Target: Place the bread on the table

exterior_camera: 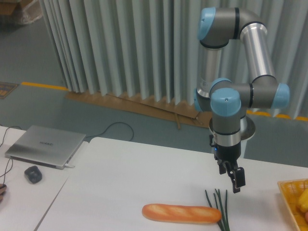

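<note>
Lying flat on the table [130,168], the bread [181,213] sits near the front edge, lengthwise from nine to three o'clock, its right end touching or overlapping the green stalks [220,208]. Up at about one o'clock from the loaf we see the gripper [236,180], above the table surface and well clear of the bread, holding nothing. Its fingers appear dark and close together, but we cannot tell from this angle whether they are parted or closed. A yellow basket [291,202] with round yellow items sits at three o'clock, cut off by the frame edge. At nine o'clock, on a separate desk [19,202], lie a laptop [44,146] and a mouse [33,174].

We judge the placing itself to be done: the loaf rests on the tabletop, free of the fingers. The step in hand looks like the retreat. What remains, in our view, calls only for carrying the arm up and away without brushing the stalks or the loaf.
</note>
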